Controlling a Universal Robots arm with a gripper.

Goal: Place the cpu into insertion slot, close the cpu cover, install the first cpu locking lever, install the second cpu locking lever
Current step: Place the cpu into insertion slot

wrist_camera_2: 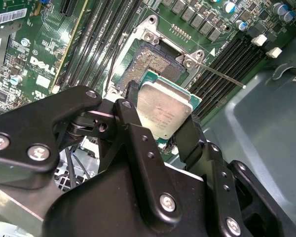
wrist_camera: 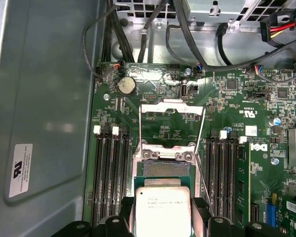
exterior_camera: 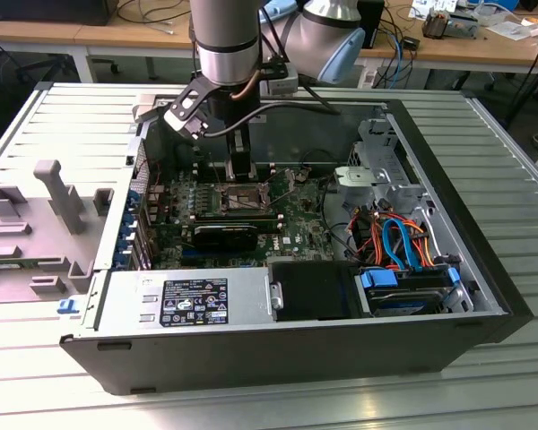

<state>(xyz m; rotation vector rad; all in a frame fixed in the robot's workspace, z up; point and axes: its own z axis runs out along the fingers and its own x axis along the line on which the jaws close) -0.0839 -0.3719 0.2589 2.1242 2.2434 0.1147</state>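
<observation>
The gripper is clamping its fingers on the cpu, hanging just over the open insertion slot.

Silver-grey cpu; green motherboard; insertion slot apparently dark, finely dotted.

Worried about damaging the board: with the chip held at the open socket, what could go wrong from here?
The cpu, clamped in the gripper, hangs by the open insertion slot, not seated; landing askew or offset could damage its exposed contacts. The locking lever sticking out beside the slot may snag the gripper on descent.
</observation>
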